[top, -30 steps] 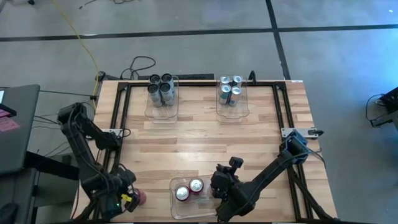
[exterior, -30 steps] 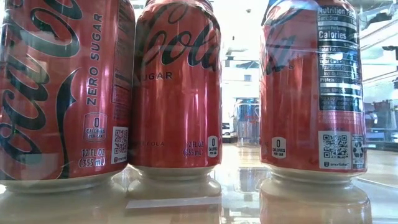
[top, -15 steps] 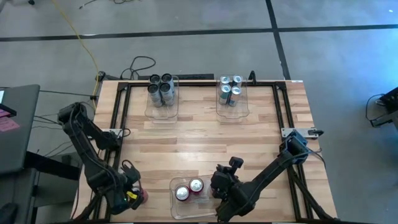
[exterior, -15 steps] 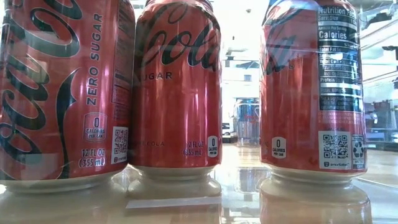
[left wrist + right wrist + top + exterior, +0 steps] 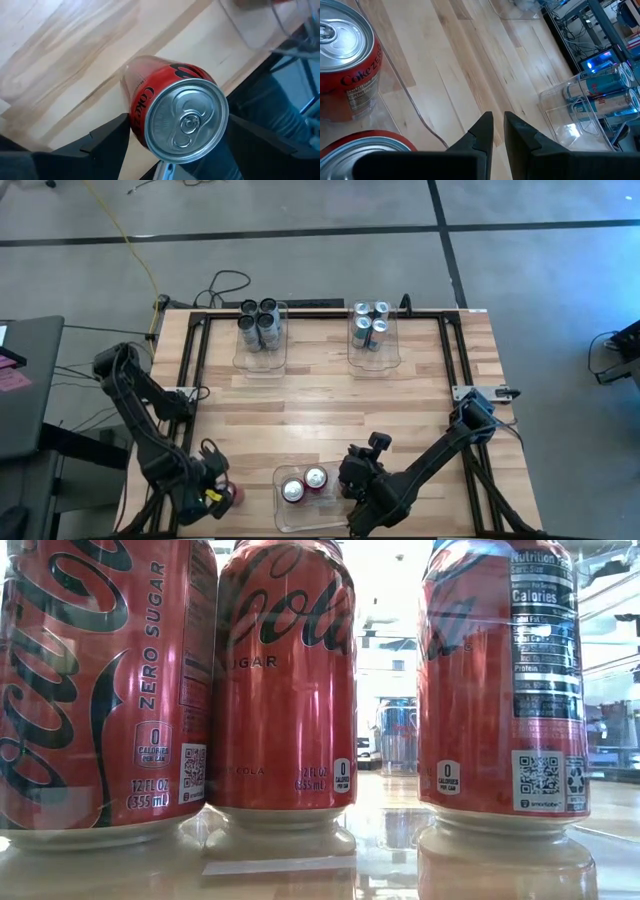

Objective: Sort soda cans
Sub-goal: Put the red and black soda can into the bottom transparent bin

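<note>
While the left gripper (image 5: 215, 492) hangs at the table's near left corner, its fingers (image 5: 100, 142) are spread wide over a red Coke can (image 5: 172, 112). Three more red cans (image 5: 303, 484) stand in the clear bin (image 5: 310, 515) at the near edge, just beside the right gripper (image 5: 493, 131), whose fingers are almost together and hold nothing. Dark grey cans (image 5: 259, 322) and silver-blue cans (image 5: 371, 325) fill the two far bins.

high: overhead, straight down on whole wooden desk (image 5: 320, 410) | low: desk level, pressed against red cylindrical metal soda cans (image 5: 285, 680) | left wrist: close over one red can's silver top (image 5: 187, 122) | right wrist: beside near clear rectangular plastic bin (image 5: 405, 100), shared with high
</note>
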### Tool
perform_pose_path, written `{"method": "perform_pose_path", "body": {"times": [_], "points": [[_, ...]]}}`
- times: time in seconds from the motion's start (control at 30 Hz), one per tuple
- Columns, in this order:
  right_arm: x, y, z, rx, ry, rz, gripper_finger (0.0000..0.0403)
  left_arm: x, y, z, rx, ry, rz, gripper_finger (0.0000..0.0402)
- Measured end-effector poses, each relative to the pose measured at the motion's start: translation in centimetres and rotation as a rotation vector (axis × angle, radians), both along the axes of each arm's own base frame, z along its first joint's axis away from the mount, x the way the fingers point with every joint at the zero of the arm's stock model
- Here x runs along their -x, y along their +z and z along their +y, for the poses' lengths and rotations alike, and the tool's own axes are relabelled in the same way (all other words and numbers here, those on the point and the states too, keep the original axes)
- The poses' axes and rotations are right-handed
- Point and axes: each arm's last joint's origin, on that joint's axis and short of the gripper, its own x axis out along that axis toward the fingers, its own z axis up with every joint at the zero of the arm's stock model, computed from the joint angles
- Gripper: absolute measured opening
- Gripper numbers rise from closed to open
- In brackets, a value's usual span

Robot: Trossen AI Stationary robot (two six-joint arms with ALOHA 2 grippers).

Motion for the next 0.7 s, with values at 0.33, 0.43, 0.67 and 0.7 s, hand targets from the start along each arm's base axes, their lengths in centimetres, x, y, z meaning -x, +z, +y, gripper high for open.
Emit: {"method": "perform_pose_path", "body": {"times": [0.33,0.43,0.67,0.7], "points": [[-0.02,-0.01,-0.04,-0.003,-0.002,0.002,0.0064,-0.31,-0.09,0.17,-0.015,-0.007,-0.013,0.0303],[-0.02,-0.01,-0.03,-0.004,-0.002,0.004,0.0064,-0.43,-0.10,0.26,-0.014,-0.013,-0.007,0.0303],[-0.01,-0.01,-0.04,-0.004,-0.002,0.004,0.0064,-0.43,-0.21,0.39,-0.017,-0.024,0.016,0.0313],[-0.01,-0.01,-0.04,-0.004,-0.002,0.004,0.0064,-0.42,-0.23,0.40,-0.017,-0.025,0.019,0.0319]]}}
